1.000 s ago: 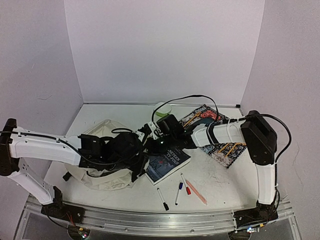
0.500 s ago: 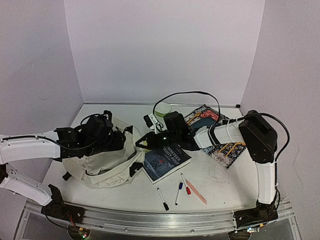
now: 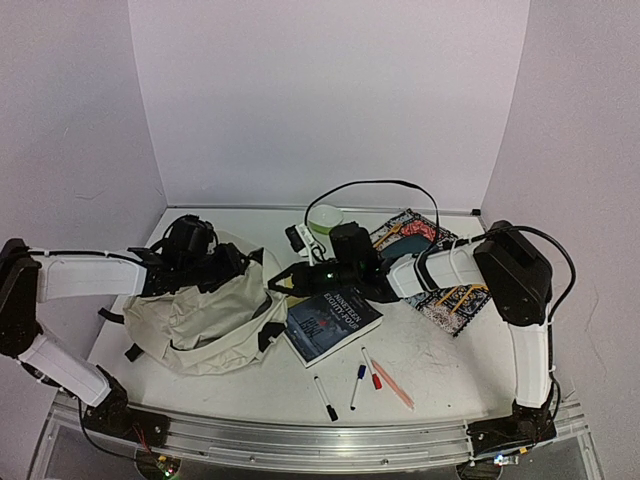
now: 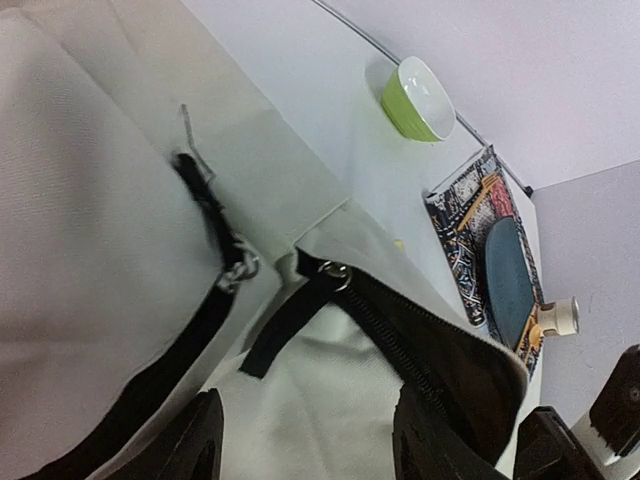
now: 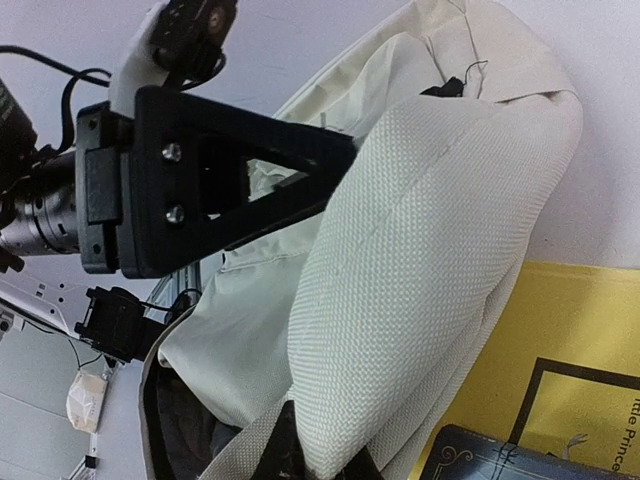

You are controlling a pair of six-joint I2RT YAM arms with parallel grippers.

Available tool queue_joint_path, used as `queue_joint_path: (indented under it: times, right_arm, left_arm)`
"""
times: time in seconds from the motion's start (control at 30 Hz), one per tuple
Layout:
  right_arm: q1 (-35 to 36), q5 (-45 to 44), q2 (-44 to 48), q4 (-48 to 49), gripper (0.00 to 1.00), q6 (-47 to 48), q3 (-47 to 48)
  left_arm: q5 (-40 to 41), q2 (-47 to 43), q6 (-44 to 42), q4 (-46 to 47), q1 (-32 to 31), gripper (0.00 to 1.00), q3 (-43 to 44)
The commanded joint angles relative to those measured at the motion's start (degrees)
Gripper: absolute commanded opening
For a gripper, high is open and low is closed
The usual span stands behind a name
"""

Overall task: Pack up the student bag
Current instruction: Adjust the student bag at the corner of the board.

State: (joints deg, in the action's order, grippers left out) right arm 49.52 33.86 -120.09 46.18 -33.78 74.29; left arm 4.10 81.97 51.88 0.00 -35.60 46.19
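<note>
While the right end effector (image 3: 282, 283) stretches left clamped on the student bag (image 3: 200, 325), the left end effector (image 3: 236, 265) hovers parted.

**One high fixed view of the whole desk, two wrist views held close against the backpack**

The top camera sits above and behind the arm bases. It looks down and forward over the white desk (image 3: 430, 370) to the back wall, far enough off to take in the cream fabric backpack (image 3: 215, 320), the lime-green bowl (image 3: 325, 218) and the patterned placemat. The left wrist camera hangs very near the backpack (image 4: 80, 220) and faces across it toward that bowl (image 4: 418, 98) and placemat (image 4: 480, 230), so it shares all three with the top view. The right wrist camera faces the other way, toward the white left arm (image 5: 150, 45), with the backpack's weave (image 5: 420, 250) filling most of its frame. All three views share the backpack.
</note>
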Motion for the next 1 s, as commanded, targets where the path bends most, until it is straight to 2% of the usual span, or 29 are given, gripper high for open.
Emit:
queue_joint_path:
  times: [0.0,0.4,0.53,0.63,0.77,0.87,0.97]
  right_arm:
    - [-0.24,2.20,0.46,6.56,0.00,2.84,0.72]
    - [-0.15,2.48,0.40,5.98,0.00,5.14,1.57]
    - [-0.19,2.02,0.39,4.02,0.00,6.94,2.94]
    - [-0.20,1.27,0.54,1.91,0.00,8.84,3.71]
    - [-0.13,-0.61,1.06,-0.26,0.00,10.49,3.57]
    - [-0.15,-3.34,1.96,-1.64,0.04,11.11,2.09]
    - [-0.17,-7.26,2.83,-3.66,0.14,11.32,0.62]
  left_arm:
    - [-7.74,5.06,1.62,5.36,1.07,0.60,6.45]
    - [-13.16,12.05,2.07,5.92,1.58,0.61,9.98]
    - [-15.39,13.94,2.24,5.95,1.59,0.56,10.61]
    - [-16.63,15.31,2.14,5.96,1.59,0.47,11.08]
    - [-15.70,15.43,1.43,6.04,1.58,0.21,11.20]
    - [-14.14,14.72,0.61,6.02,1.72,0.04,10.94]
    - [-12.97,14.08,0.04,6.04,2.08,0.00,10.37]
